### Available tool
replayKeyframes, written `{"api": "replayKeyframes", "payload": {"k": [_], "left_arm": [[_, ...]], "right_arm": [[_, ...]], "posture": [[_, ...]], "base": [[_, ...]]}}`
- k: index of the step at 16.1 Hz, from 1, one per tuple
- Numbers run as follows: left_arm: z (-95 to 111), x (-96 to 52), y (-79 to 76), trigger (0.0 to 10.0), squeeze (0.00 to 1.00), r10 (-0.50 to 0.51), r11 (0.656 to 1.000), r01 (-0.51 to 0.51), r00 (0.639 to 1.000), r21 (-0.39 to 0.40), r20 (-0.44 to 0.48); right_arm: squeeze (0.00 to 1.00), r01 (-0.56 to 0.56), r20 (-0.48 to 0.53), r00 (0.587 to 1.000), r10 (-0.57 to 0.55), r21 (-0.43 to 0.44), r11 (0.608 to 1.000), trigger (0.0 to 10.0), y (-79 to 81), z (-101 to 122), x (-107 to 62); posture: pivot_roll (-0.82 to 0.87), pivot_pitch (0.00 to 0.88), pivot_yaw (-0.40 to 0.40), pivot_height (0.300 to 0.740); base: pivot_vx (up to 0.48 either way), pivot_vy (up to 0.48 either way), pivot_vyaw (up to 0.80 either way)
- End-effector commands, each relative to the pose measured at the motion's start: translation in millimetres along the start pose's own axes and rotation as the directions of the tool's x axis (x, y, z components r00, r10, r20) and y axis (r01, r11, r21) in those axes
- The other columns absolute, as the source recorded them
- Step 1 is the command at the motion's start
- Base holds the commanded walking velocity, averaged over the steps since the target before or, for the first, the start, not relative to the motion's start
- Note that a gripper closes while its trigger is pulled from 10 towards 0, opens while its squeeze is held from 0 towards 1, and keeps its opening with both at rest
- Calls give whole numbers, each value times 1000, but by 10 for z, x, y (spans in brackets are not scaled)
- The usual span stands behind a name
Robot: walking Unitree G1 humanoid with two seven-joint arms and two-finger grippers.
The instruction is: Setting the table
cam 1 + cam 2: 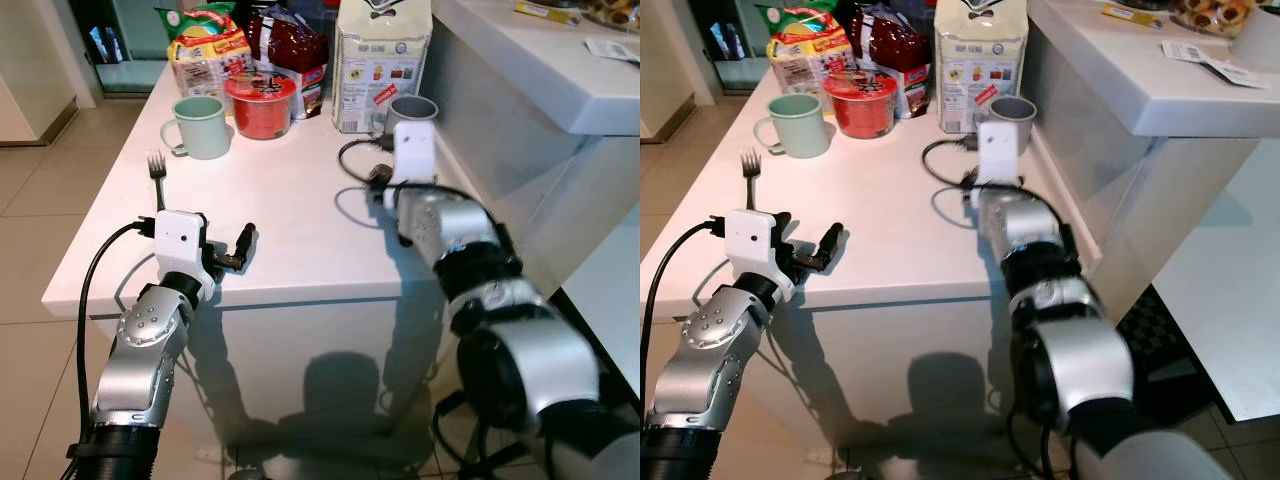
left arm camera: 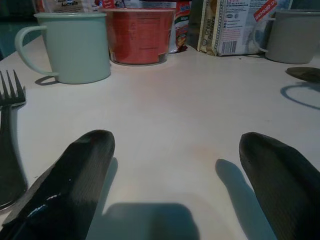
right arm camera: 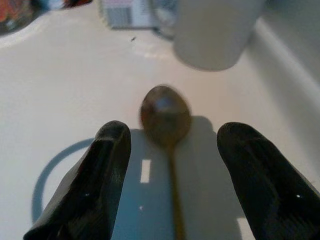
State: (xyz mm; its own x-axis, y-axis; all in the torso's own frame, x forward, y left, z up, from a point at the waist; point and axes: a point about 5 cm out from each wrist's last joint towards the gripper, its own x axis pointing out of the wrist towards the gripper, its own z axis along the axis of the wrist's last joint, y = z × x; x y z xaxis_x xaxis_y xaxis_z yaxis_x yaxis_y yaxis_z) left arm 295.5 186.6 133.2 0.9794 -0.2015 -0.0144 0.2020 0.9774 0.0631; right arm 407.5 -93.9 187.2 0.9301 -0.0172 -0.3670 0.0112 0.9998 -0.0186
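Left gripper [image 1: 232, 252], at the near edge of the white worktop [image 1: 290, 215] and nearer than the green mug: its fingers [image 2: 75, 185] are spread wide, low over the bare surface, holding nothing. Black fork [image 1: 157, 178], lying flat on the worktop between the left gripper and the green mug, just beside the left-hand finger, tines pointing toward the mug; whether finger and fork touch cannot be told.

Right gripper [image 3: 172, 175], farther in and well to the right of the green mug, close in front of the grey mug: its fingers [image 3: 95, 180] are also wide apart, one on each side of a dark spoon [image 3: 165, 116]. The spoon lies on the worktop with its bowl toward the grey mug and its handle running back between the fingers; neither finger touches it.

Green mug [image 1: 202, 127], upright beyond the fork, handle to the robot's left. Red cup [image 1: 261, 103], just to the right of the green mug. Grey mug [image 1: 410, 112], upright near the right edge. Food packets [image 1: 212, 48] and a tall white carton [image 1: 381, 60], standing behind the mugs.
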Motion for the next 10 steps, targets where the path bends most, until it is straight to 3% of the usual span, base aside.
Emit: {"api": "replayKeyframes", "payload": {"k": [1, 10], "left_arm": [[13, -30, 27, 10000, 0, 10, 1000, -10, 1000, 9, -3], [19, -38, 37, 10000, 0, 14, 1000, -14, 1000, 13, -2]], "right_arm": [[0, 38, -10, 999, -37, 45, 998, 10000, -93, -17, 35], [0, 56, -60, 997, -50, 98, 994, 10000, -135, -109, 72]], "posture": [[203, 0, -37, 740], [203, 0, -46, 740]], "base": [[0, 0, 0], [0, 0, 0]]}}
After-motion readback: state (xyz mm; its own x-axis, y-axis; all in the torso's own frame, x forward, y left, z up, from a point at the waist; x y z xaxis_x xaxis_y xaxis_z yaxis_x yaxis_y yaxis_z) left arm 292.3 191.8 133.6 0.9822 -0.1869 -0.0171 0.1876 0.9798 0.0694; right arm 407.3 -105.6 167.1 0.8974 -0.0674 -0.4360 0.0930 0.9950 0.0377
